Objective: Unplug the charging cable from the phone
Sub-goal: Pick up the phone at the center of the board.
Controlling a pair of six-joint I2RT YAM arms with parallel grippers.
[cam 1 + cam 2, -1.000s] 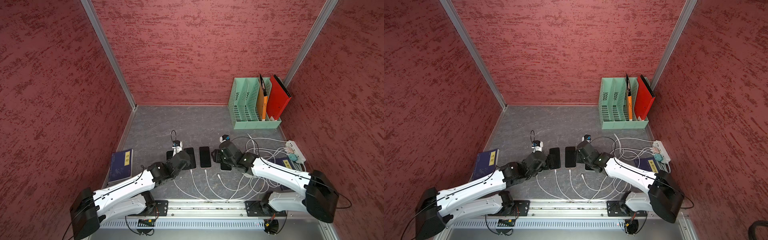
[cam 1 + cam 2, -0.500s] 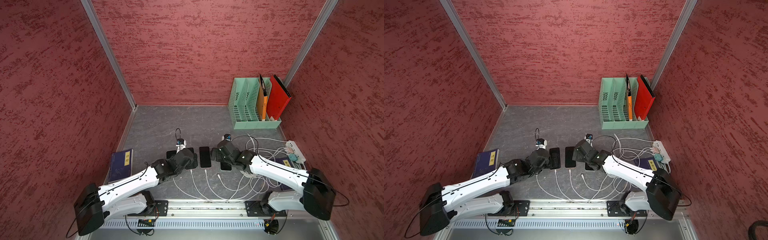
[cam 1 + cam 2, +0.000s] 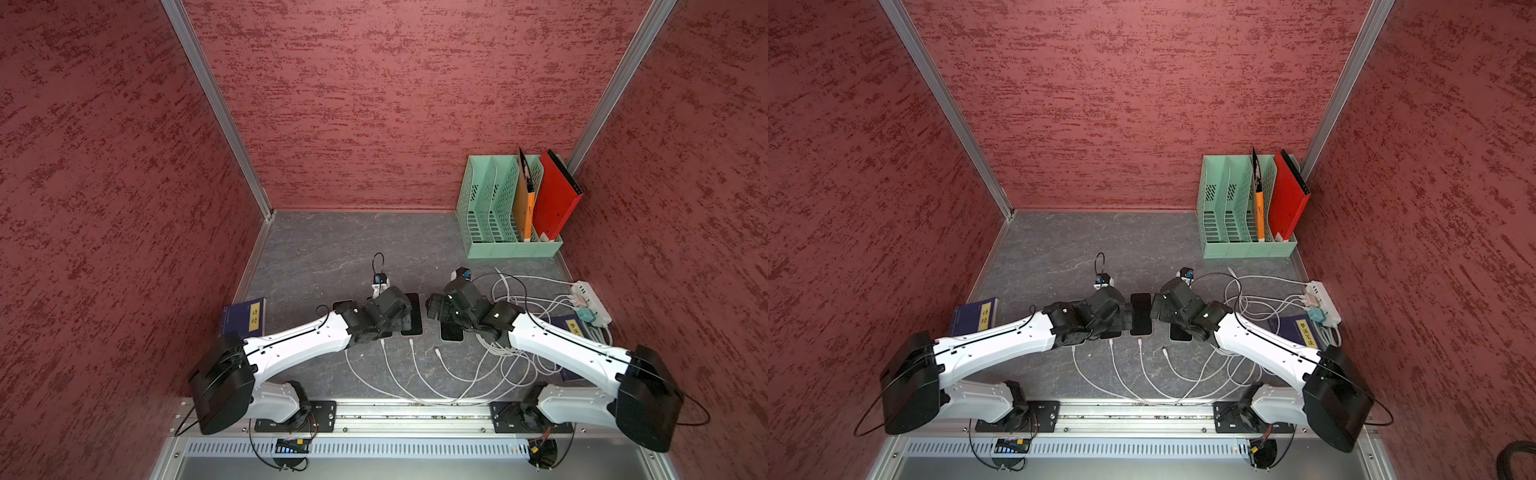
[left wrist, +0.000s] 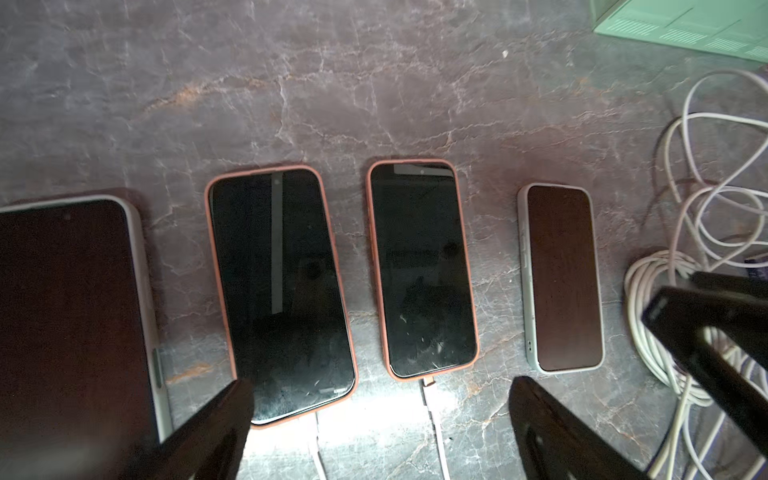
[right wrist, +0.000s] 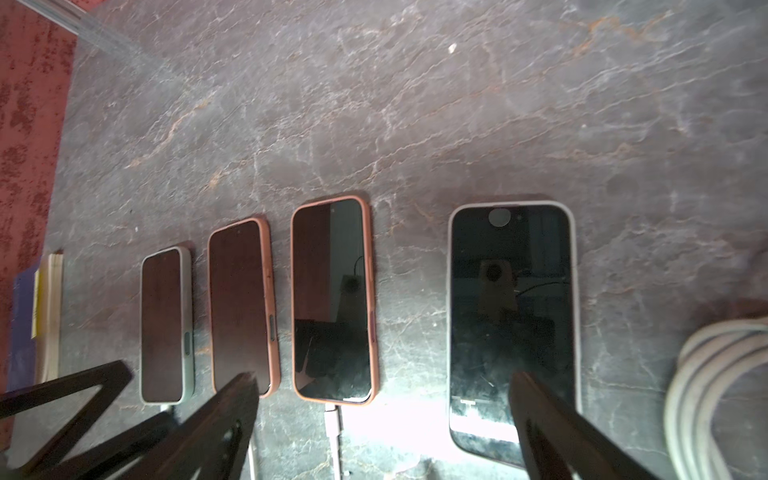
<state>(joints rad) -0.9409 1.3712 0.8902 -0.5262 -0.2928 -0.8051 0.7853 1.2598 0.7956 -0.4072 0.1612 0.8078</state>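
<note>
One grey, stone-veined table (image 3: pixel 332 249) carries the whole job, and your two arms meet over its near half. Your left arm (image 3: pixel 299 340) and right arm (image 3: pixel 561 345) reach in from the front rail, because the four phones lie face-up in a row with their charging ends toward that rail. The green file rack (image 3: pixel 490 216) stands in the far corner, well apart from the work. The power strip (image 3: pixel 592 301) sits at the robot's right edge, which is why the white leads loop along the front and meet the phones from the near side.

Your likely target is the pink-cased phone (image 4: pixel 422 270), second from the robot's right and flat on the table between both claws. Its charging cable (image 4: pixel 436 424) runs straight out of the near end, and the plug (image 4: pixel 428 380) looks seated.

Your left gripper (image 4: pixel 382 384) hangs spread to its widest and holds nothing, its fingers straddling that plug end. Your right gripper (image 5: pixel 384 376) is equally wide and empty over the same end. That spread suits a pull not yet begun, probably with one claw pinning the phone and the other pinching the plug. The neighbouring pink phone (image 4: pixel 282 291) lies just beside it, leaving you little finger room.
</note>
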